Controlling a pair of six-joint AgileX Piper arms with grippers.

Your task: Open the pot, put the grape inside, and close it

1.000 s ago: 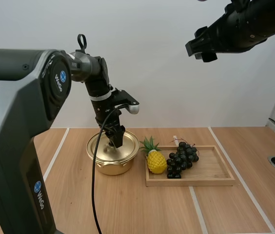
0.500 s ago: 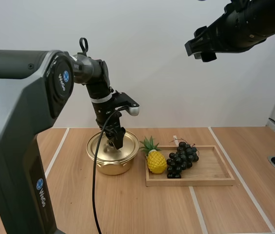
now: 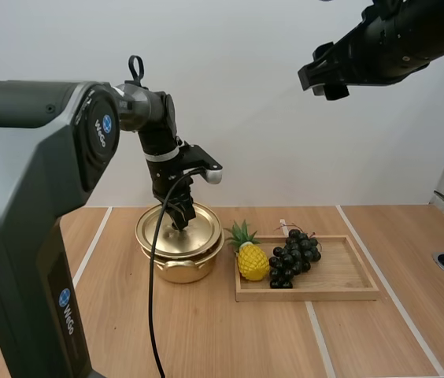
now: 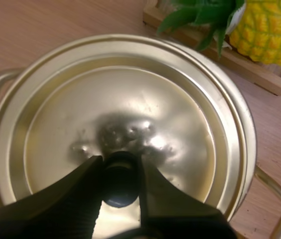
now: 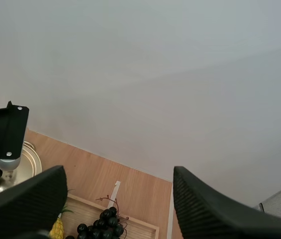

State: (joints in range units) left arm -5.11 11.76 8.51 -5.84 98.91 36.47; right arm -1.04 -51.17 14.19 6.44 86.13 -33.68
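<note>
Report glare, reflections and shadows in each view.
Left wrist view: the gold lid mirrors the left gripper as a dark smudge around its black knob, without harsh glare. High view: even light, soft shadow under the pot. Right wrist view: the right gripper has open fingers in dark silhouette, no glare.

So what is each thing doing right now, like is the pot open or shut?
lid: lifted just off the pot, hanging by its knob.
pot: upright, lid raised just above its rim.
left gripper: shut on the lid's knob.
right gripper: open, empty, up high.
grapes: lying in the tray.
pineapple: on its side in the tray, beside the grapes.
tray: flat, holding both fruits.
</note>
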